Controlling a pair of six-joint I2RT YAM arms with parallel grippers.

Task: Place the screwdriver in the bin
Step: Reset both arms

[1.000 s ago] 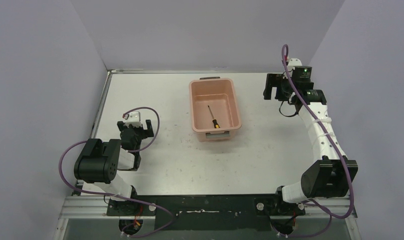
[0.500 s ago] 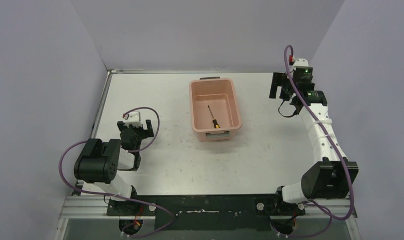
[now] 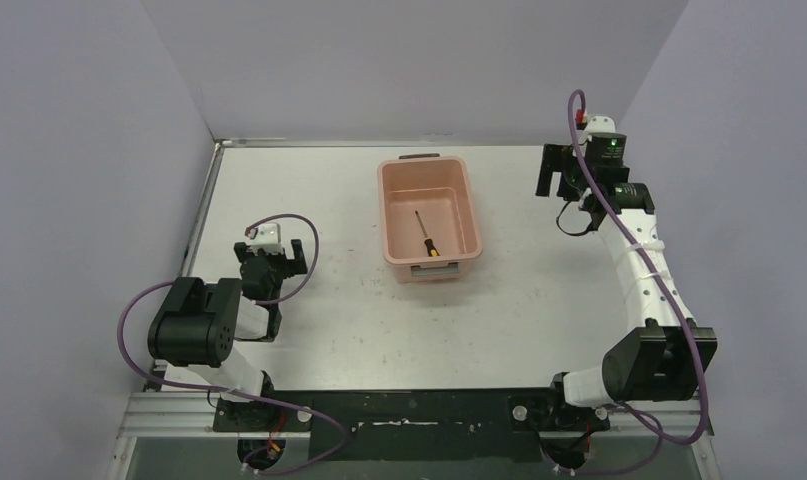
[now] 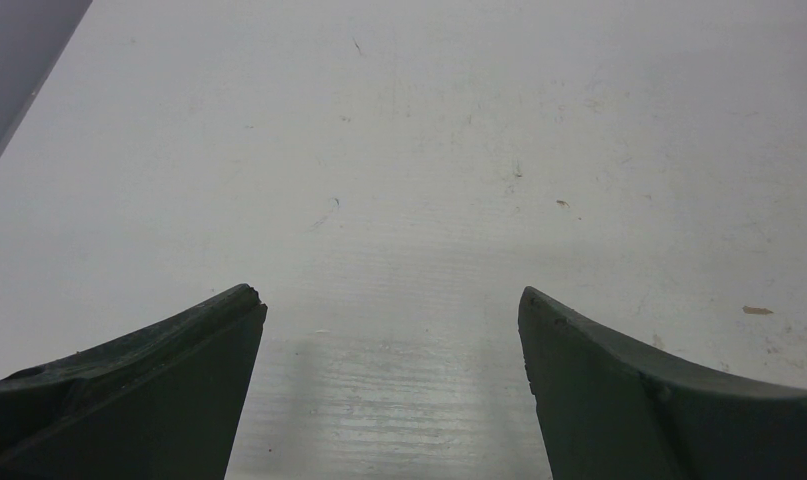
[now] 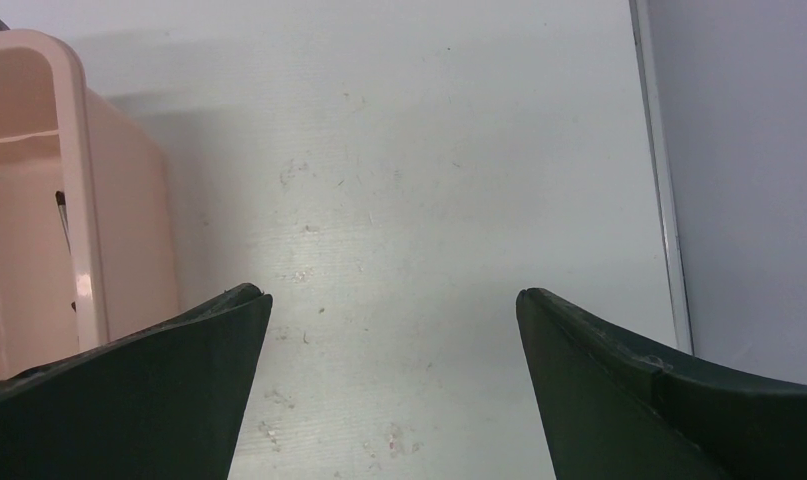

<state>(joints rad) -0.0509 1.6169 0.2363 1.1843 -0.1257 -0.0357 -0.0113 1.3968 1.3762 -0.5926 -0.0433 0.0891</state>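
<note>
The screwdriver lies inside the salmon-pink bin, thin shaft pointing to the far side and its black-and-yellow handle near the front wall. My right gripper hangs open to the right of the bin, over bare table, with nothing between its fingers. In the right wrist view the right gripper stands wide open, the bin's rim shows at the left, and a sliver of dark shaft shows inside it. My left gripper rests open at the left of the table. The left gripper holds nothing in its wrist view.
Purple-grey walls close in the table at the back and on both sides. The table's right edge strip runs close beside my right gripper. Purple cables loop off both wrists.
My right gripper has drifted a little to the right, away from the bin, still open. The screwdriver, the bin and the left arm have not moved.
</note>
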